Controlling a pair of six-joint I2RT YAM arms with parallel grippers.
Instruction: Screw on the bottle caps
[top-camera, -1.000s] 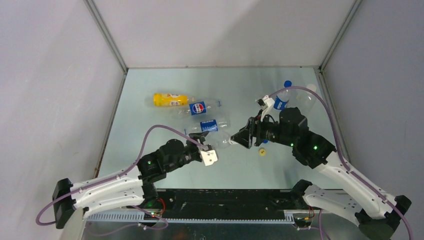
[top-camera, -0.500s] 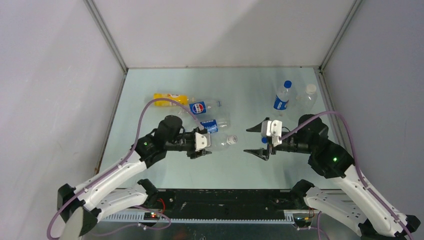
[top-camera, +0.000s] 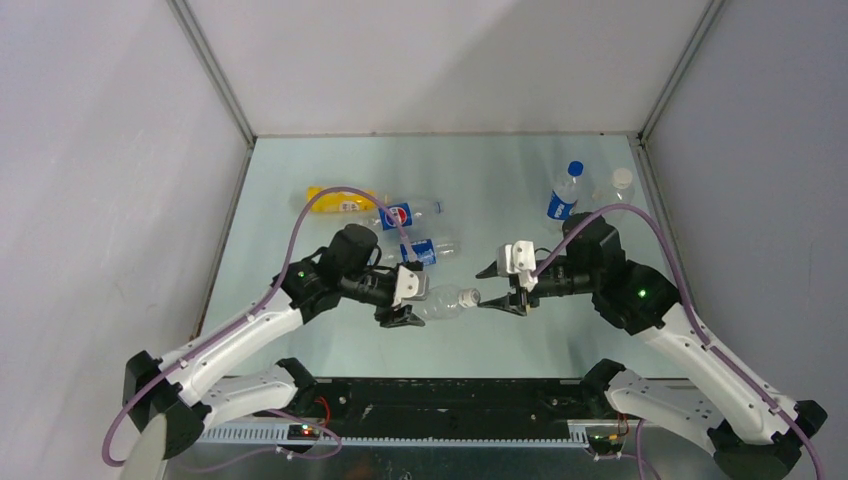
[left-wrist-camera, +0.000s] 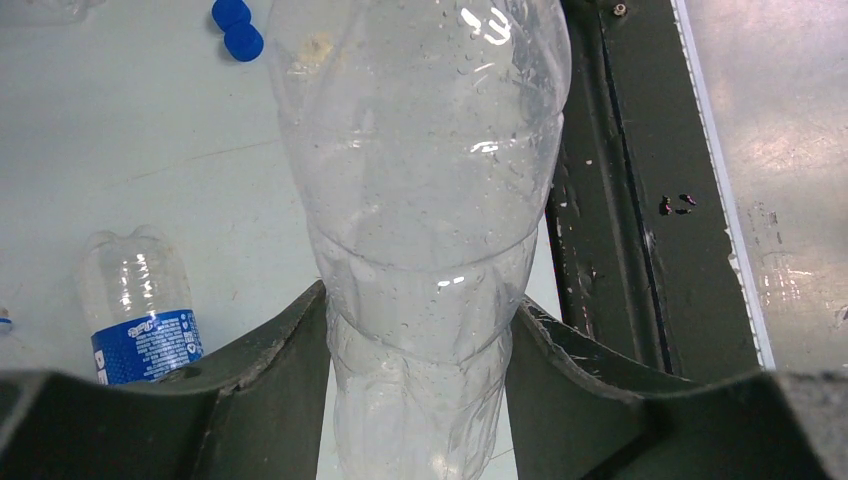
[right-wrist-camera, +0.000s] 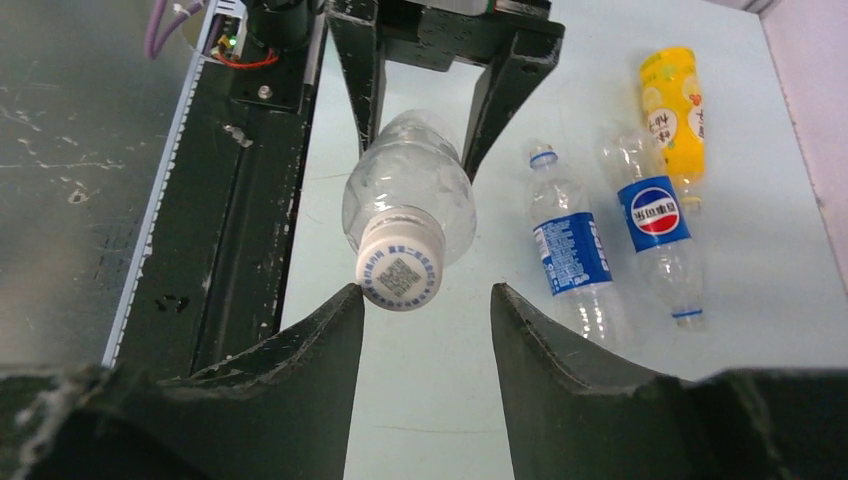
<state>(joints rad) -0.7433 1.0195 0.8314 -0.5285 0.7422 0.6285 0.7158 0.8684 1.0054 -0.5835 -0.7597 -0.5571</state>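
Top external view, centre | left gripper (top-camera: 404, 301) closed around clear unlabelled bottle (top-camera: 445, 301), held sideways | white cap (top-camera: 473, 296) sits on its neck, pointing frame-right | right gripper (top-camera: 493, 288) spread wide, cap just beyond its fingertips, gripping nothing

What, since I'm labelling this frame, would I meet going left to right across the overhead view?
Yellow bottle → left gripper → held clear bottle → right gripper → blue-capped upright bottle → white-capped upright bottle. The two lying blue-labelled bottles overlap others, so I skip them.
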